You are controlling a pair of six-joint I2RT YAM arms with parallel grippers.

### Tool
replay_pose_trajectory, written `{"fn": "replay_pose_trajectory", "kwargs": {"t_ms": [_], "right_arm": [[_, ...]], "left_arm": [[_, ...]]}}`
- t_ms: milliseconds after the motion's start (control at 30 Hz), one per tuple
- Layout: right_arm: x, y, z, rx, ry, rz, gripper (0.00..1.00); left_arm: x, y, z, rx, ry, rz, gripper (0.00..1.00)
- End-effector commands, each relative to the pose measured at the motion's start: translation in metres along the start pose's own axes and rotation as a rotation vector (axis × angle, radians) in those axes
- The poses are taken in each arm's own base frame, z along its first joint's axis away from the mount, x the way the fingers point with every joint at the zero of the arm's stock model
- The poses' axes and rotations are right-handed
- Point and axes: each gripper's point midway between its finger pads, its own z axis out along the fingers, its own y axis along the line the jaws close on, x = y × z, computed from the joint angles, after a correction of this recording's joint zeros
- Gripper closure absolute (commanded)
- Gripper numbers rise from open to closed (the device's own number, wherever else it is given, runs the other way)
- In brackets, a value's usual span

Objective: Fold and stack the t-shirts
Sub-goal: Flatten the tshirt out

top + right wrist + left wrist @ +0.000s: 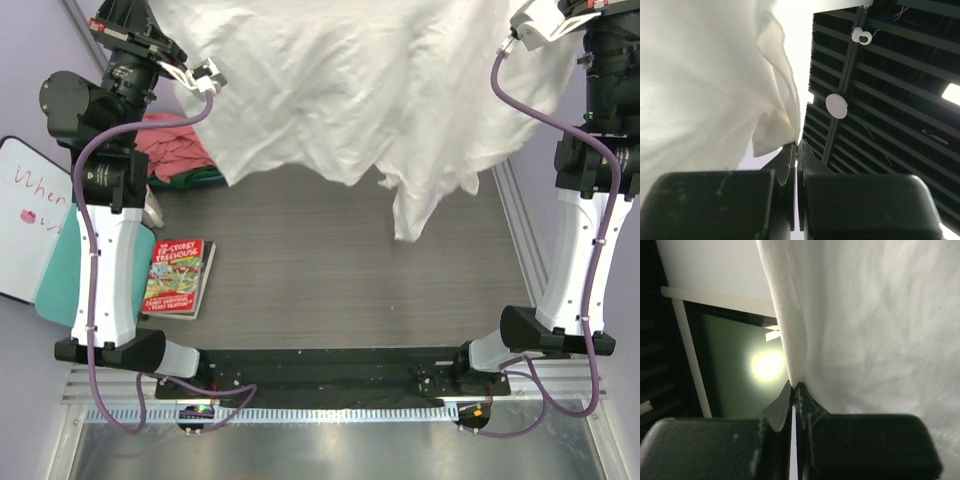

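A white t-shirt (360, 90) hangs spread in the air across the far half of the table, its lower hem rippling and one corner drooping at the right. My left gripper (795, 385) is shut on its left edge, cloth (865, 330) pinched at the tips. My right gripper (797, 144) is shut on the shirt's right edge (715, 75). A salmon-pink t-shirt (175, 148) lies crumpled at the left, with a dark green t-shirt (195, 179) under it, both partly hidden by the white one and the left arm.
A picture book (178, 277) lies on the grey table (330, 280) at the left front. A teal basin (55, 275) and a whiteboard (25, 215) sit off the left edge. A metal rail (525, 235) runs along the right side.
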Motion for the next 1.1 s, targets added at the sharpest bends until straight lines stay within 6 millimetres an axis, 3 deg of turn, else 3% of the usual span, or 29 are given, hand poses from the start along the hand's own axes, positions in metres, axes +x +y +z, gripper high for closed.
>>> {"fn": "replay_pose_trajectory", "kwargs": {"t_ms": [0,133,167,200,233,267,300,333,367,400,433,467,500,533,600,633,667,700,733,767,800,833,867,900,933,1000,1033,1067], "right_arm": [[0.039,0.02,-0.005,-0.056,0.176,-0.09,0.99],[0.059,0.109,-0.011,-0.287,0.2,-0.082,0.99],[0.064,0.135,-0.014,-0.339,0.206,-0.075,0.99],[0.07,0.163,-0.014,-0.386,0.203,-0.063,0.99],[0.082,0.187,-0.02,-0.439,0.223,-0.054,0.99],[0.089,0.201,-0.021,-0.462,0.233,-0.055,0.99],[0.098,0.237,-0.023,-0.512,0.242,-0.047,0.99],[0.112,0.237,-0.021,-0.501,0.263,-0.066,0.99],[0.12,0.242,-0.019,-0.489,0.278,-0.075,0.99],[0.129,0.24,-0.012,-0.439,0.296,-0.091,0.99],[0.145,0.234,-0.006,-0.395,0.33,-0.112,0.99],[0.154,0.23,-0.003,-0.371,0.345,-0.118,0.99],[0.161,0.217,0.0,-0.334,0.356,-0.131,0.99],[0.172,0.189,0.005,-0.266,0.354,-0.167,0.99],[0.18,0.153,0.004,-0.207,0.339,-0.219,0.99],[0.181,0.132,0.004,-0.165,0.328,-0.248,0.99],[0.179,0.101,-0.001,-0.144,0.308,-0.28,0.99],[0.173,0.083,-0.004,-0.129,0.299,-0.286,0.99],[0.178,0.103,-0.011,-0.186,0.298,-0.264,0.99],[0.16,0.067,-0.015,-0.152,0.276,-0.27,0.99],[0.157,0.068,-0.019,-0.165,0.276,-0.24,0.99],[0.161,0.101,-0.028,-0.238,0.282,-0.192,0.99],[0.144,0.082,-0.034,-0.229,0.263,-0.174,0.99],[0.131,0.098,-0.036,-0.26,0.23,-0.116,0.99],[0.128,0.141,-0.049,-0.353,0.234,-0.067,0.99],[0.095,0.168,-0.057,-0.414,0.207,0.008,0.99],[0.082,0.214,-0.072,-0.507,0.188,0.033,0.99],[0.069,0.235,-0.082,-0.569,0.166,0.044,0.99]], "left_arm": [[0.039,-0.056,0.002,0.164,0.11,0.1,1.0],[0.053,-0.13,0.011,0.349,0.084,0.077,1.0],[0.057,-0.136,0.015,0.36,0.084,0.085,1.0],[0.059,-0.168,0.024,0.407,0.068,0.086,1.0],[0.075,-0.188,0.022,0.454,0.087,0.101,1.0],[0.08,-0.186,0.028,0.445,0.083,0.119,1.0],[0.084,-0.221,0.036,0.487,0.068,0.13,1.0],[0.089,-0.214,0.044,0.463,0.069,0.157,1.0],[0.093,-0.22,0.049,0.461,0.076,0.174,1.0],[0.097,-0.249,0.056,0.483,0.07,0.177,1.0],[0.101,-0.245,0.064,0.444,0.078,0.197,1.0],[0.104,-0.224,0.073,0.384,0.091,0.221,1.0],[0.107,-0.218,0.077,0.36,0.098,0.231,1.0],[0.109,-0.203,0.084,0.303,0.107,0.247,1.0],[0.11,-0.179,0.087,0.234,0.114,0.276,1.0],[0.109,-0.155,0.085,0.188,0.12,0.293,1.0],[0.106,-0.145,0.083,0.171,0.115,0.288,1.0],[0.102,-0.133,0.081,0.152,0.107,0.28,1.0],[0.1,-0.137,0.079,0.157,0.1,0.268,1.0],[0.095,-0.111,0.071,0.128,0.1,0.264,1.0],[0.093,-0.109,0.068,0.131,0.098,0.253,1.0],[0.09,-0.127,0.066,0.167,0.091,0.224,1.0],[0.084,-0.114,0.06,0.155,0.095,0.2,1.0],[0.081,-0.121,0.056,0.175,0.095,0.179,1.0],[0.075,-0.155,0.052,0.243,0.084,0.143,1.0],[0.071,-0.158,0.04,0.243,0.089,0.098,1.0],[0.052,-0.194,0.036,0.306,0.063,0.042,1.0],[0.046,-0.204,0.032,0.327,0.054,0.013,1.0]]}}
